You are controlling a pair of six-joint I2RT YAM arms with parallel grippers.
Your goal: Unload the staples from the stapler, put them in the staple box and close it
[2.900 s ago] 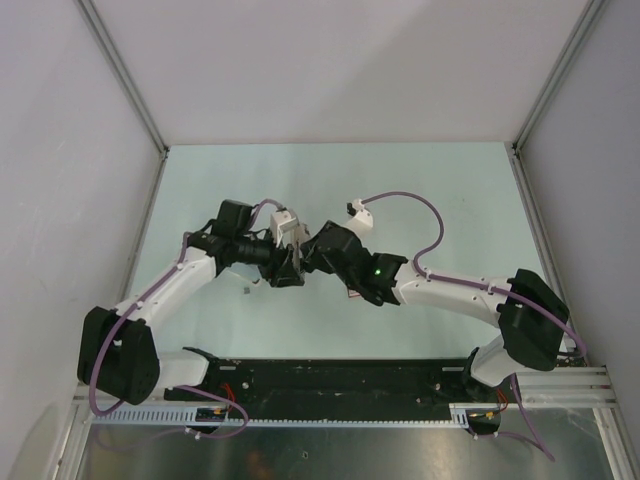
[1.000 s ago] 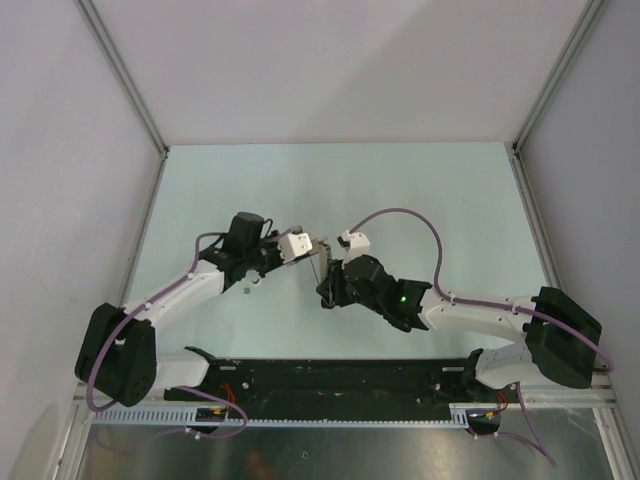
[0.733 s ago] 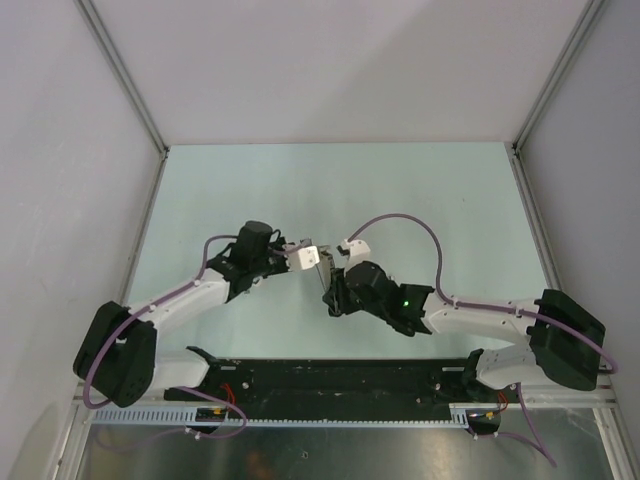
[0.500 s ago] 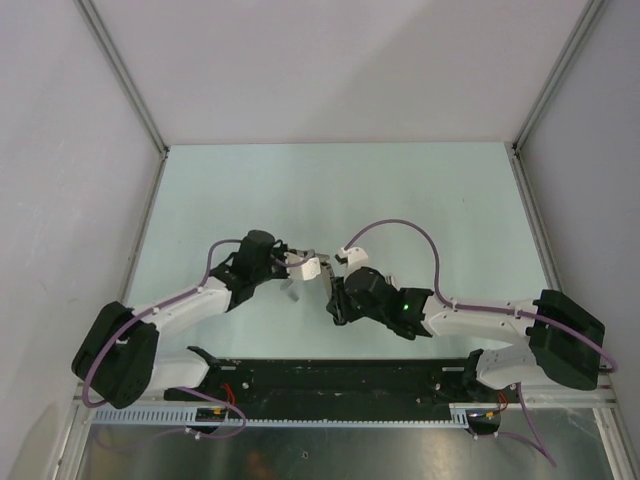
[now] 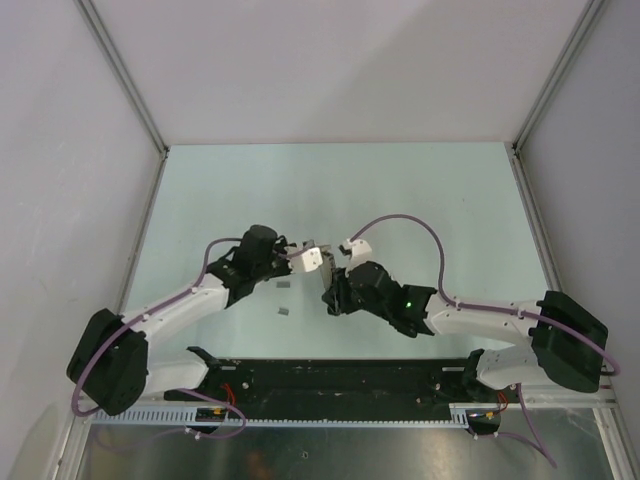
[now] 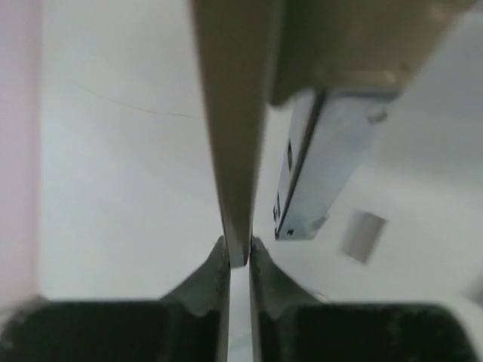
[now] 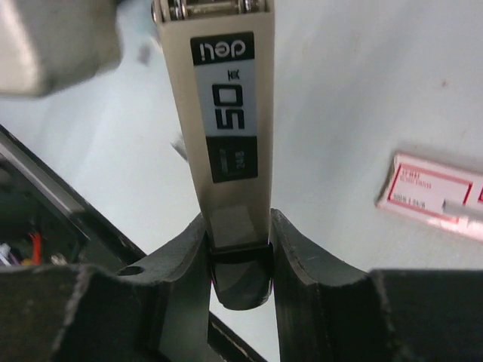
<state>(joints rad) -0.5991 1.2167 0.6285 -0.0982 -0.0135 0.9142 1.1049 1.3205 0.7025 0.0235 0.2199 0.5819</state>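
Above the table (image 5: 450, 200), both claws (image 6: 238, 253) (image 7: 239, 234) pinch stapler (image 7: 226, 113).

Robot lab test cell, white panel walls (image 5: 330, 60), aluminium frame posts (image 5: 123, 78), pale green table (image 5: 450, 190)

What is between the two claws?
The stapler: the right claw grips one end, the left claw pinches its thin beige part. Both wrist views show it.

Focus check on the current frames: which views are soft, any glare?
Left wrist: soft throughout, stapler and staples on the table both smeared, pale sheen on the metal tray. Right wrist: the stapler's label and red-and-white box sharp, top-left corner blurred. Top external: even light, faint shadows, no glare.
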